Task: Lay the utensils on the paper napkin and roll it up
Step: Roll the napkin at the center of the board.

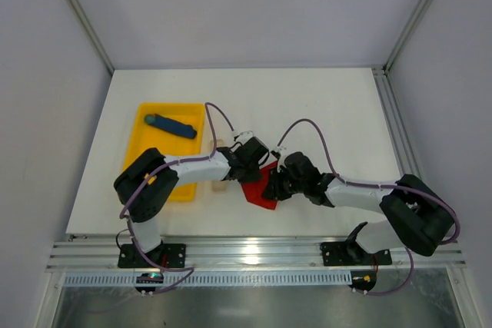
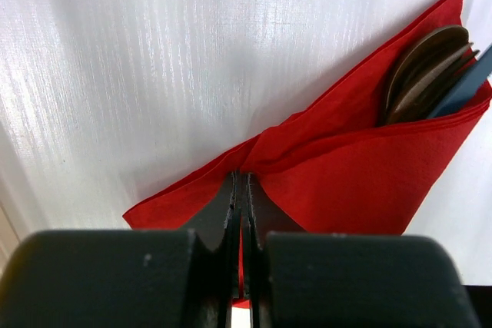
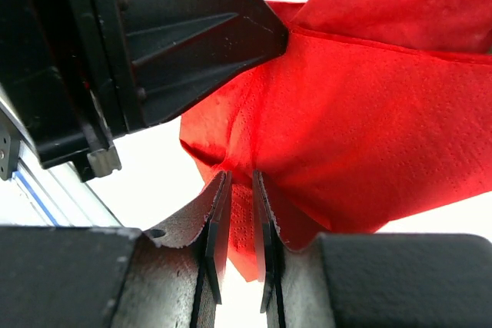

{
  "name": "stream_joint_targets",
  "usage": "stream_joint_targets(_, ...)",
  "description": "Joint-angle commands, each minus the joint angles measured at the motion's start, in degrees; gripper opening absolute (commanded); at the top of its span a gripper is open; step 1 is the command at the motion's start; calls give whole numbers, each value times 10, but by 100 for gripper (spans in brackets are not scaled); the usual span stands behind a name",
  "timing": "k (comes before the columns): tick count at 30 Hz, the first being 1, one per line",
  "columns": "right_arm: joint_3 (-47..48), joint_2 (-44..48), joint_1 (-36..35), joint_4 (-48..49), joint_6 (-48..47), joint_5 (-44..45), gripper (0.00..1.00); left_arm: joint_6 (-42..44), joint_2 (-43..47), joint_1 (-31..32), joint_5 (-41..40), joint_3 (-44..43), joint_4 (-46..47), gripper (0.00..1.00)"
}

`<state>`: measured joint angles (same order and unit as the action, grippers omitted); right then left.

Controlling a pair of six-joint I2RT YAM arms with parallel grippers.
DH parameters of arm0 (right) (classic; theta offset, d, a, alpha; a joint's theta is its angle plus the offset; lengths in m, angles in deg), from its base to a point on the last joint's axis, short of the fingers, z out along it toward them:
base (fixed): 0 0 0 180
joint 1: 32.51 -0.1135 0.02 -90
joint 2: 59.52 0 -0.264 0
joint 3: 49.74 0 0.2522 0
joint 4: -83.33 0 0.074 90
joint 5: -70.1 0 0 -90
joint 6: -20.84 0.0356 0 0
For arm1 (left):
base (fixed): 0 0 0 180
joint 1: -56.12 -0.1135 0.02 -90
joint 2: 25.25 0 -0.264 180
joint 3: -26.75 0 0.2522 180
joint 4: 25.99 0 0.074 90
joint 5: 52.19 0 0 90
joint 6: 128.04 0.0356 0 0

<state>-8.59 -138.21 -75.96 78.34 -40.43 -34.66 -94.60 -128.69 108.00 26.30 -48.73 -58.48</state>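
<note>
White surface (image 2: pixel 154 51) bore a thin red paper napkin (image 2: pixel 346 182), folded over slim brown wooden utensils (image 2: pixel 423 67) — left claw (image 2: pixel 240 178) pinched shut on its edge, right claw (image 3: pixel 241 178) partly open at another fold.

utensils (image 2: pixel 424 67) inside folded napkin (image 2: pixel 346 182), tray (image 1: pixel 154 144) left of napkin, stick (image 1: pixel 171 125) in tray

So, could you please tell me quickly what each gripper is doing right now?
Left gripper: closed, pinching a fold of the paper napkin.
Right gripper: partly open at the same paper napkin.
</note>
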Motion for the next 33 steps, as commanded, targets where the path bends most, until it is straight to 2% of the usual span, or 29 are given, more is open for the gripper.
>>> stream_joint_targets(1,-5,-1,-3,35,9,-11,25,3,-12,0,-26,-3,-40,0)
stream_joint_targets(10,29,40,-3,-16,-10,-23,25,7,-17,1,-30,-6,-45,0)
stream_joint_targets(19,-26,44,-9,39,22,-59,25,7,-19,0,-28,-7,-45,0)
stream_joint_targets(25,-63,30,-13,70,31,-52,25,6,-18,1,-33,-8,-48,0)
stream_joint_targets(33,-58,35,-13,69,30,-43,25,14,-10,4,-33,-32,-69,1)
